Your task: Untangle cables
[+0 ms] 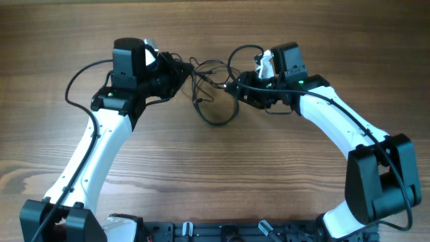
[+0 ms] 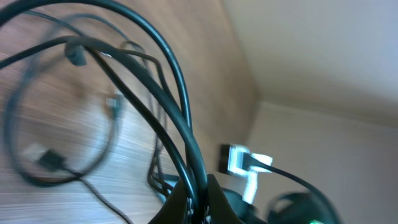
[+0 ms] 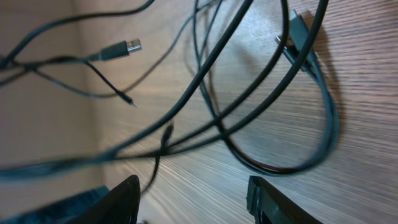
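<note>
Black cables (image 1: 209, 87) lie in a loose tangle on the wooden table (image 1: 269, 175), strung between the two grippers and running roughly from one to the other. The left gripper (image 1: 176, 70) is closed on several strands. In its wrist view these are seen converging into the narrow gap between the fingers and fanning outward ahead of the jaws, lifted off the wood. The right gripper (image 1: 234, 87) is held with its fingers (image 3: 121, 199) wide apart and nothing is gripped between them. Two or three strands cross ahead of its jaws on a diagonal, rising from the left-finger side toward the right-finger side. An open bend of cable rests flat on the table ahead of the right finger, with a connector (image 3: 295, 37) lying at its far end. A silver USB plug (image 3: 127, 46) lies farther ahead on the left-finger side, its free end apart from the other strands. The bend and the crossing strands are judged nearer to the right gripper, so the next pull probably falls to that arm, with the left serving as an anchor. The wood around the tangle is bare and room is left on every side. A pale wall (image 2: 323, 56) is seen beyond the table's far edge.
</note>
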